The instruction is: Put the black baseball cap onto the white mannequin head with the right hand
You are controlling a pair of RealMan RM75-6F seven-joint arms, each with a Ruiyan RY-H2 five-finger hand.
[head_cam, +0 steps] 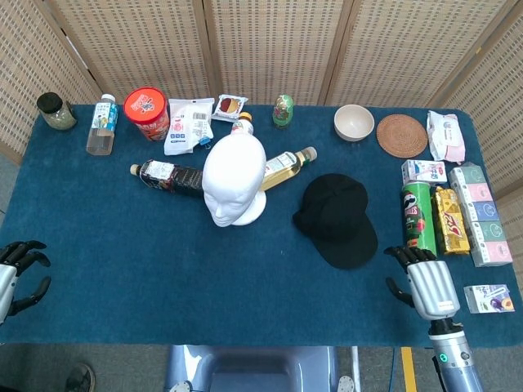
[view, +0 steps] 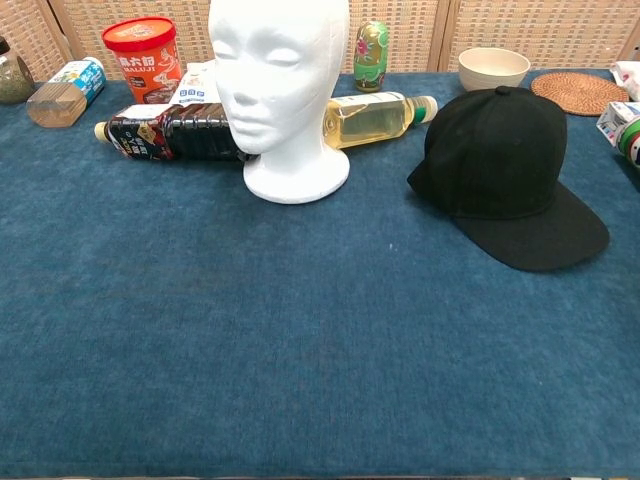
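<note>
Table [head_cam: 163, 286]: blue cloth top, clutter along the far edge and the right side.
Mannequin head [head_cam: 234, 179]: white, upright on its base, left of centre, bare on top, face toward the robot. Dark bottle [head_cam: 167, 175] and yellow-liquid bottle [head_cam: 284, 166] lie just behind it, one on each side.
Black baseball cap [head_cam: 337, 219]: flat on the cloth, right of the mannequin head and apart from it, brim pointing to the near right, nothing touching it.
Right hand [head_cam: 426, 284]: near right edge of the table, just right of the cap's brim and not touching it, next to the green chip can [head_cam: 417, 216]. Fingers apart and slightly curled, nothing held. Only the head view shows it.
Left hand [head_cam: 15, 268]: far left table edge, partly cut off by the frame, fingers spread, nothing held, well away from everything.
Done: nothing that shows; cap not gripped, not lifted.
Left: reach to the cap, grip it (brim looks the nearest part), lift, carry left over the mannequin head, seat the crown on top, let go.
Progress: start of the task, approach stage by my read.
</note>
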